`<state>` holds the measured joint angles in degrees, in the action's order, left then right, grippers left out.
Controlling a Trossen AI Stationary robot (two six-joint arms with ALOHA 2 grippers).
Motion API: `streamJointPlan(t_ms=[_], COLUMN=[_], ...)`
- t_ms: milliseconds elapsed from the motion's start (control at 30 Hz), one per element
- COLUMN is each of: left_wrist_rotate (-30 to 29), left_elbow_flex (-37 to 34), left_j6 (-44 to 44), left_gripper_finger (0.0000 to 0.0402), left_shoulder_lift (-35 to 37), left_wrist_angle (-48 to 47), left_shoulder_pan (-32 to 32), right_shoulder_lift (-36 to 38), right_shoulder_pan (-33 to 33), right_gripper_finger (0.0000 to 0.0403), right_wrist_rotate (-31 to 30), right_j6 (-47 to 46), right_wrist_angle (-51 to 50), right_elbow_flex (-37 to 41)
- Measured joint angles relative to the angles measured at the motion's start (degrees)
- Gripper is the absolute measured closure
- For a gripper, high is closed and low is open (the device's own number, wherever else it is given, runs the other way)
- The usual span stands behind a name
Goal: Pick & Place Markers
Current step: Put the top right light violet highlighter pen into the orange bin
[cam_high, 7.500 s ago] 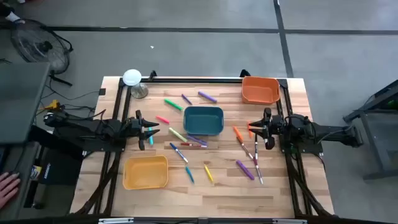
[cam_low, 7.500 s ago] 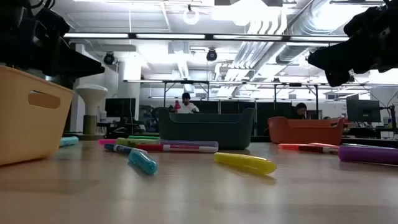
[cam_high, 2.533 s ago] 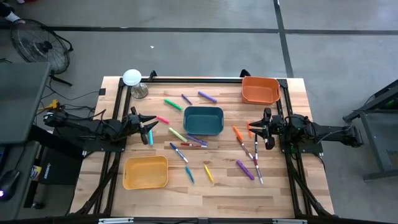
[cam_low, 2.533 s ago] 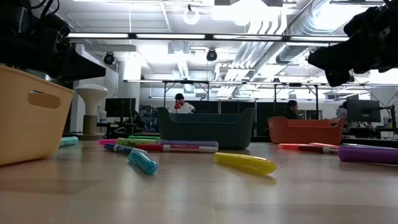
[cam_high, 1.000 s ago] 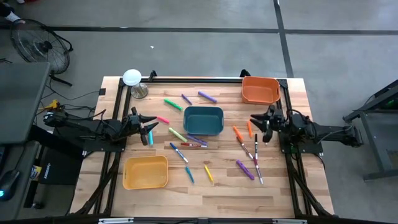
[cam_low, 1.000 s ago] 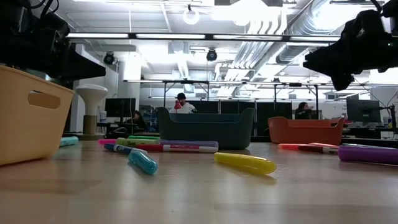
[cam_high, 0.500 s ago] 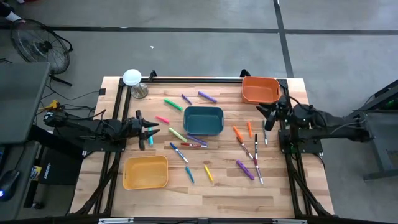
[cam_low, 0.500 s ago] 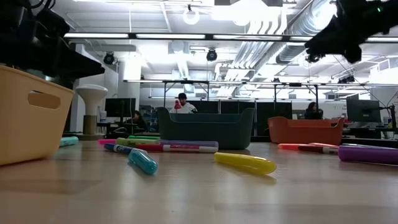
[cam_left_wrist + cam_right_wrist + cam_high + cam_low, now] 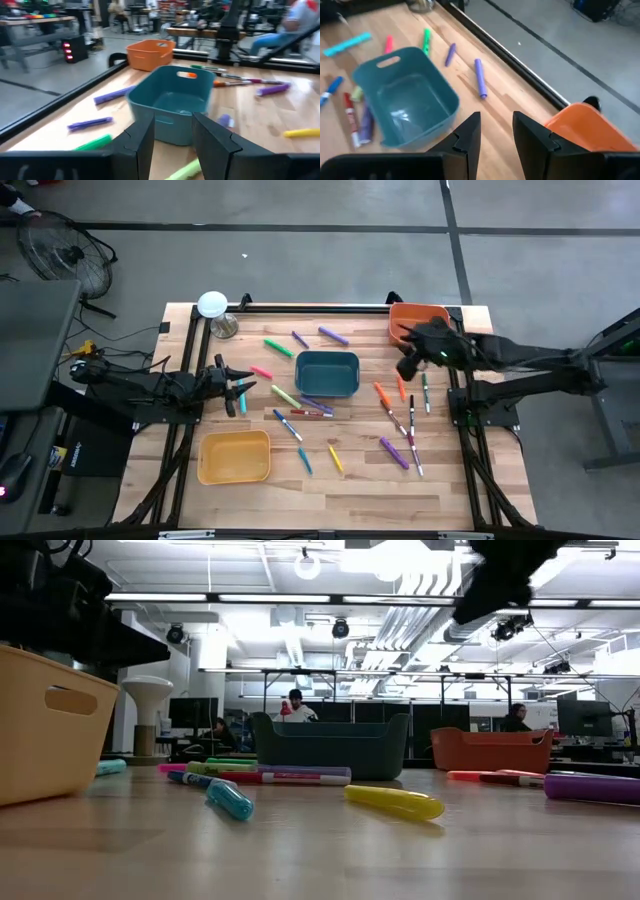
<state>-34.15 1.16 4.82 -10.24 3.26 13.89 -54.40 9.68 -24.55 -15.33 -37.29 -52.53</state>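
Wooden table (image 9: 450,490) strewn with markers (image 9: 399,423) around teal bin (image 9: 327,373). My right gripper (image 9: 406,370) hangs beside orange bin (image 9: 416,320), fingers parted, empty. Left gripper (image 9: 241,391) parted, empty, waiting at table's left.

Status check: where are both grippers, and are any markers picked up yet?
Right gripper open, empty, beside orange bin. Left gripper open, parked at left edge. Markers all on table, teal bin empty.

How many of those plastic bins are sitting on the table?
3. A teal bin sits mid-table, an orange bin at the far right corner, partly under the right arm, and a yellow bin near the front left. None seems hidden.
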Motion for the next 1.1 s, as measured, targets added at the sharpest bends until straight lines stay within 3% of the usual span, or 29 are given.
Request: streamJointPlan(t_ms=[233,433,667,933,1100], left_wrist_rotate=[-1.38,-1.4,-1.43,-1.56,-1.58], left_elbow_flex=[0.0,0.0,0.0,0.0,0.0], left_j6=[0.0,0.0,0.0,0.0,0.0], left_gripper_finger=[0.0275,0.0275,0.0275,0.0275,0.0275], left_shoulder_lift=[0.0,0.0,0.0,0.0,-0.01], left_wrist_angle=[0.01,0.01,0.01,-0.16,-0.21], left_shoulder_pan=[0.0,0.0,0.0,0.0,0.0], right_shoulder_lift=[-15.92,-27.4,-40.28,-54.88,-62.3], right_shoulder_pan=[11.36,17.88,20.1,20.56,20.95], right_gripper_finger=[0.0299,0.0299,0.0292,0.022,0.02], right_wrist_rotate=[13.27,20.06,21.46,20.65,23.12], right_j6=[11.01,17.55,21.21,23.32,23.34], right_wrist_angle=[-0.44,-1.95,-6.97,-18.15,-22.03], right_elbow_flex=[-11.88,-20.67,-31.52,-48.25,-57.33])
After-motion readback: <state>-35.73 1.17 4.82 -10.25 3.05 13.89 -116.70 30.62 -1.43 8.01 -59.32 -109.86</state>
